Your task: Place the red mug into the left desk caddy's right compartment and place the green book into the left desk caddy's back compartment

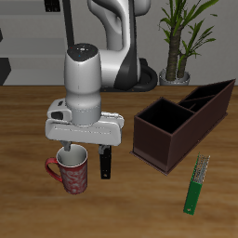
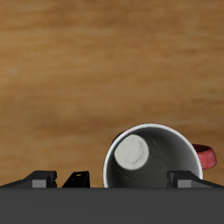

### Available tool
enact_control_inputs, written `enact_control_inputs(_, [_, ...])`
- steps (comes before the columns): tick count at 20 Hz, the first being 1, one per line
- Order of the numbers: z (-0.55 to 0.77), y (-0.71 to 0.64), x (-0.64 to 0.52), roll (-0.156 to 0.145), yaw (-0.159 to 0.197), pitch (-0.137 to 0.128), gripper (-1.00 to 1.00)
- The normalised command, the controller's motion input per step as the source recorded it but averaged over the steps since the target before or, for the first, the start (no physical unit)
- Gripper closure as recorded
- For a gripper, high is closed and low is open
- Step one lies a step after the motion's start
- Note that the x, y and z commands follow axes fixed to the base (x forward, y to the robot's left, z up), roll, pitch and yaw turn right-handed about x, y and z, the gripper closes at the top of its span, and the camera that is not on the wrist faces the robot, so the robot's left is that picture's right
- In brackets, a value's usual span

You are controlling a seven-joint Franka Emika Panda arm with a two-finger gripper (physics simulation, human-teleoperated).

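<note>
One finger inside red mug (image 1: 71,171), hand (image 1: 84,160) open, grip unclear, handle half-hidden.

My red mug (image 1: 72,172) stands upright near the table's front edge, pale speckles on its side, white inside, its loop handle pointing away from the caddy. The green book (image 1: 196,184) stands upright close to the front edge, thin, with white marks along its spine. The left desk caddy (image 1: 183,121), dark maroon-brown, sits farther back, its squarish right compartment (image 1: 165,117) open-topped.
</note>
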Motion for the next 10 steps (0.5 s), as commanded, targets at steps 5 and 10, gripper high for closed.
enact_control_inputs(5, [-0.23,0.04,0.00,-0.011,-0.025,0.007,-1.00])
enact_control_inputs(10, [-0.13,0.00,0.01,-0.008,-0.019,0.011,-1.00])
